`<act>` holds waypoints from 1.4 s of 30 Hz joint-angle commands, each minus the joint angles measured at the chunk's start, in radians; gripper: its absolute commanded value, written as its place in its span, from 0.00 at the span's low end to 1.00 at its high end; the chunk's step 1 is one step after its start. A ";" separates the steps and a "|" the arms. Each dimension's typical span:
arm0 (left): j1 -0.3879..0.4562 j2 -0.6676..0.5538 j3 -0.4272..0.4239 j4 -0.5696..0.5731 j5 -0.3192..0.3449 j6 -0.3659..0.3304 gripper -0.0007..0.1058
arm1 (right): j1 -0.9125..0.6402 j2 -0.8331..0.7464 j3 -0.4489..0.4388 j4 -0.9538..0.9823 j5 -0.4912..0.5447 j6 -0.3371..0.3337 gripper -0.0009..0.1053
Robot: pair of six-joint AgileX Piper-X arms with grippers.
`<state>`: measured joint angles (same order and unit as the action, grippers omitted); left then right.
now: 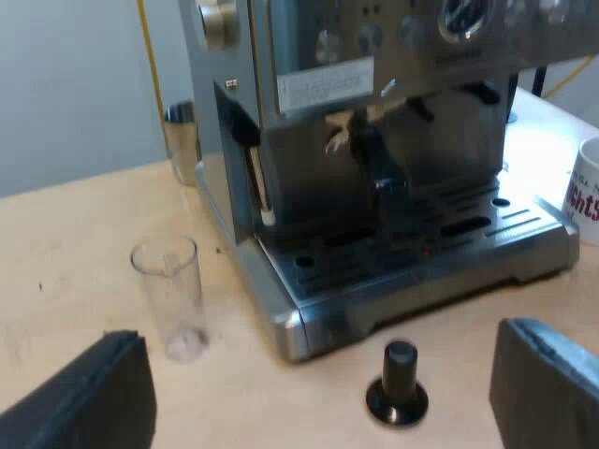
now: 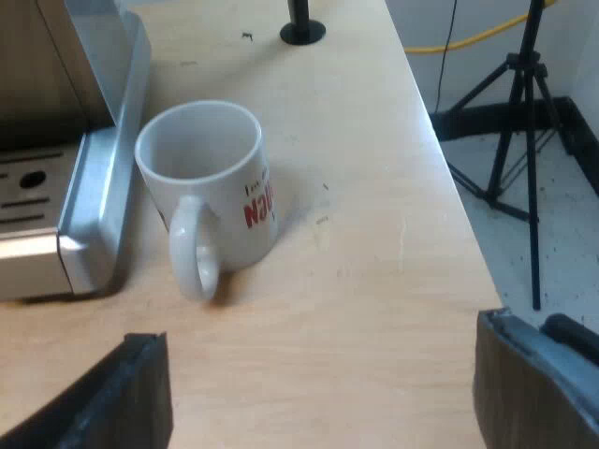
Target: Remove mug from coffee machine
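Observation:
A white mug (image 2: 211,192) with red lettering stands upright on the wooden table beside the espresso machine's drip tray (image 2: 94,187); its handle faces my right gripper (image 2: 318,393), which is open and a short way back from it. Part of the same mug (image 1: 585,192) shows past the corner of the espresso machine (image 1: 393,140). My left gripper (image 1: 318,398) is open, facing the machine's front, with nothing between its fingers. The holder's dark handle (image 1: 388,201) sticks out of the machine's front above the drip tray (image 1: 421,257).
A clear measuring glass (image 1: 173,295) stands on the table near the machine's corner. A black-knobbed tamper (image 1: 398,383) stands in front of the drip tray, and a black stand's base (image 2: 302,28) shows beyond the mug. A metal jug (image 1: 182,140) sits behind. A tripod (image 2: 524,122) stands off the table edge.

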<state>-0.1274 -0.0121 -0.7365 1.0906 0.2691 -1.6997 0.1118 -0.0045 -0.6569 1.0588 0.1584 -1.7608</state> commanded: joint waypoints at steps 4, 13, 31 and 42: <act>0.000 -0.039 0.052 0.003 -0.018 -0.001 0.82 | -0.004 -0.048 0.044 0.015 -0.005 -0.017 0.65; 0.000 -0.039 0.171 -0.072 -0.018 -0.001 0.82 | -0.004 -0.048 0.132 -0.031 0.000 -0.017 0.65; 0.000 -0.039 0.242 -0.111 -0.018 -0.004 0.82 | -0.004 -0.048 0.137 -0.043 0.002 -0.004 0.65; 0.000 -0.039 0.242 -0.111 -0.018 -0.002 0.82 | -0.004 -0.048 0.137 -0.043 0.002 -0.004 0.65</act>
<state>-0.1274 -0.0121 -0.4917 0.9908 0.2582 -1.6997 0.1118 -0.0045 -0.5145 1.0278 0.1584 -1.7633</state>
